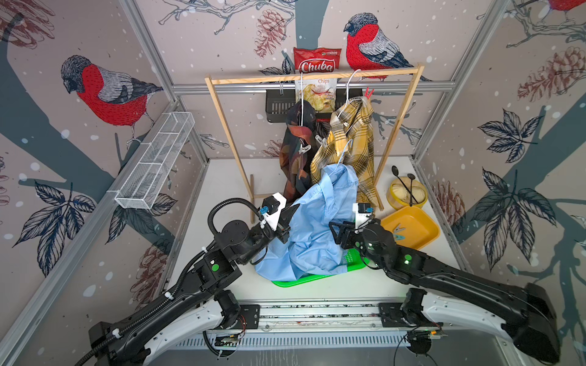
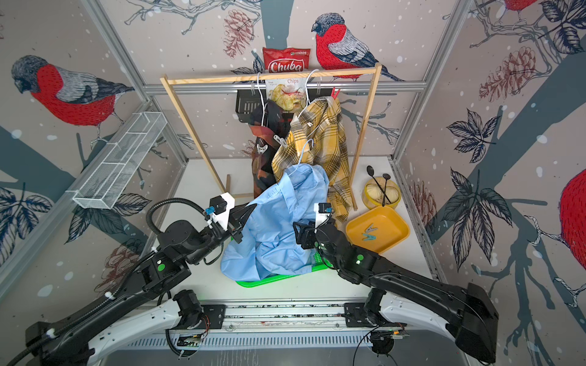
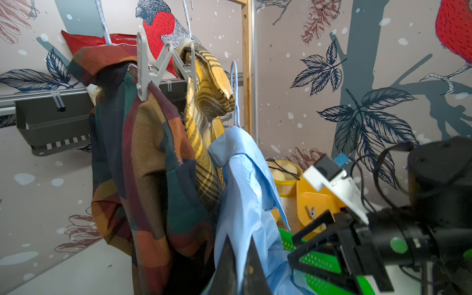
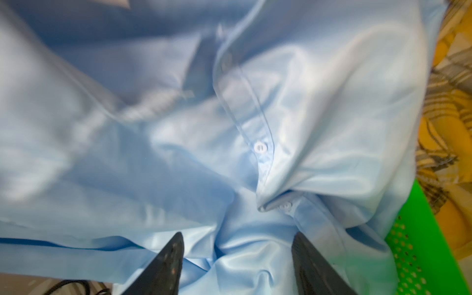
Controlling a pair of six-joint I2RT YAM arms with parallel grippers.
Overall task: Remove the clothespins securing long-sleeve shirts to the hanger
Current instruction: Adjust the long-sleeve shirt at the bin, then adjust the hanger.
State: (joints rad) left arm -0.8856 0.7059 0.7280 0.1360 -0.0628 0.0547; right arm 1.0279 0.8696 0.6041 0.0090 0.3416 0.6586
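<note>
Left gripper (image 3: pixel 239 242) pinched shut on fold of light blue shirt (image 1: pixel 317 221), which lies slumped over green tray (image 1: pixel 298 280)
Right gripper (image 4: pixel 237 235) jaws apart over same shirt, empty
Two clothespins (image 1: pixel 398 233) lie in yellow tray (image 1: pixel 418 221)
Likely next: keep handling light blue shirt. Grey clothespin (image 3: pixel 143 74) on dark check shirt (image 3: pixel 143 158) shoulder; long axis near upright, handles up, bite down; calls for squeezing handles, then lifting off
Red clothespin (image 1: pixel 368 93) also pinned, on yellow plaid shirt (image 3: pixel 204 102)

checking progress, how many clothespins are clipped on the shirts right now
3: red clothespin atop the plaid shirt, pale clothespin on its near shoulder, grey clothespin on the dark shirt; folds may hide more.
</note>
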